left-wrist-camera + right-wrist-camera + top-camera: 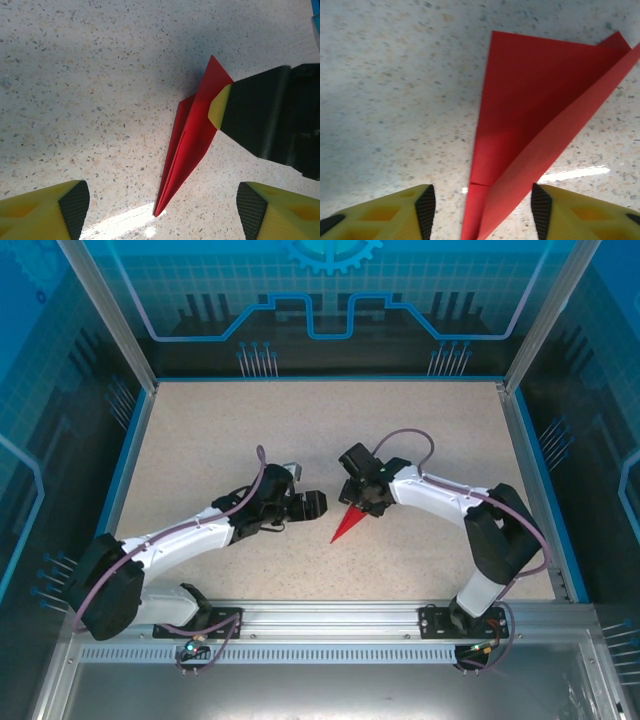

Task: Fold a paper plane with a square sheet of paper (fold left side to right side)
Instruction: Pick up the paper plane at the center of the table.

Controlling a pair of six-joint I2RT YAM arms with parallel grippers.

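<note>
A slim, pointed paper plane of plain bright red paper lies on the pale speckled worktop, near the middle and a little toward the near edge. In the top view its sharp nose points to the near left, and its wider tail runs back toward the far right, partly covered from above. The left wrist view shows the paper plane as stacked layers with a long crease running lengthwise and a lower layer peeking out along one side. From the right wrist, one wing lies broad and darker, while a lighter flap stands tilted up beside it.
</note>
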